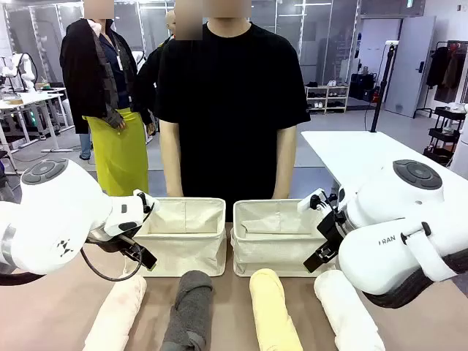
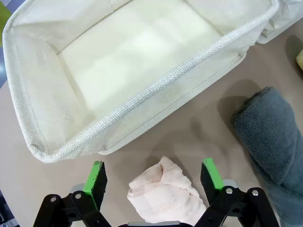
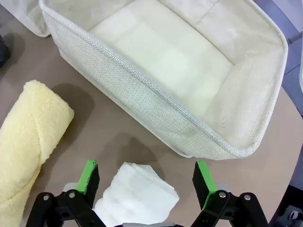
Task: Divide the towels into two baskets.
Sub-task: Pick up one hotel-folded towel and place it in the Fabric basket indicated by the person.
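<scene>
**Inspector:** What could have gone wrong at the left?

**Operator:** The left fingers [image 2: 97,176] stood spread wide and held nothing. They straddled the far end of the pink towel [image 2: 163,194], which lay on the bench [image 2: 189,137] just in front of the left basket [image 2: 156,111]. A pinch that close to the tip would probably have caught only the outer layer, so the roll might have unwound or sagged on the lift. The grey towel [image 2: 270,137] lay just beside it, and a finger coming down off line could have snagged it.

**Inspector:** And further right?

**Operator:** The yellow towel [image 3: 28,127] lay next, with nothing touching it. The right fingers [image 3: 201,177] were just as open and empty, set either side of the end of the white towel [image 3: 135,191]. The hazard looked the same there: a loose fold slipping out. The soft front wall of the right basket [image 3: 142,104] stood near. A drooping towel dragged across it could have folded the rim inward or shoved the bin toward the person [image 1: 227,88] at the far side.

**Inspector:** What did the baskets hold?

**Operator:** Nothing. Both cream bins, left and right, showed bare floors. All four towels lay in a row on the bench in front of them, so none of the dividing had been done.
</scene>
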### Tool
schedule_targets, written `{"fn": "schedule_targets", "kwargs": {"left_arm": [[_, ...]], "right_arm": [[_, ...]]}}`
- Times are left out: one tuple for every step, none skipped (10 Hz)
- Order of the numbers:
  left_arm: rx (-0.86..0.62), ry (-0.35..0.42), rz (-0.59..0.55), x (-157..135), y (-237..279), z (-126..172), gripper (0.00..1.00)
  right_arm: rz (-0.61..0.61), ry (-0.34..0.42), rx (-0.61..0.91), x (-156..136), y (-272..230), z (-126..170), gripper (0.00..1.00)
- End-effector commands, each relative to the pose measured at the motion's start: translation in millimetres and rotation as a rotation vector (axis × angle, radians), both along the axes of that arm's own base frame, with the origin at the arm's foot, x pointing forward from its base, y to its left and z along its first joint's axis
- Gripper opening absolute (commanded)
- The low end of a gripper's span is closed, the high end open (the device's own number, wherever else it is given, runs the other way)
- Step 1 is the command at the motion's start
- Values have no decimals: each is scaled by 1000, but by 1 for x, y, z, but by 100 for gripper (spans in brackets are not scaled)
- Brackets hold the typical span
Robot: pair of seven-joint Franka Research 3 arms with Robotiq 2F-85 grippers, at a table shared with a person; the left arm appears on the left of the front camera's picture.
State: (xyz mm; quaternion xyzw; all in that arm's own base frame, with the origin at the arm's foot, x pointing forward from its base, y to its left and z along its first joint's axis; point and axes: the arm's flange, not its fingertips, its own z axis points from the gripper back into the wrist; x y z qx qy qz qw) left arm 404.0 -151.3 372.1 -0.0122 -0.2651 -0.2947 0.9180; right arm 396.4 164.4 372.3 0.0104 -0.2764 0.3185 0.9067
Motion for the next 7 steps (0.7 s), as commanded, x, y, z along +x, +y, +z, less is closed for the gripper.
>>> {"fn": "schedule_targets", "kwargs": {"left_arm": [[0,0,0,0,0,0,100],[0,0,0,0,0,0,100],[0,0,0,0,0,0,100],[0,0,0,0,0,0,100],[0,0,0,0,0,0,100],[0,0,0,0,0,0,100],[0,0,0,0,0,0,100]], "right_arm": [[0,0,0,0,0,0,100],[0,0,0,0,0,0,100],[0,0,0,0,0,0,100],[0,0,0,0,0,0,100],[0,0,0,0,0,0,100],[0,0,0,0,0,0,100],[0,0,0,0,0,0,100]]}}
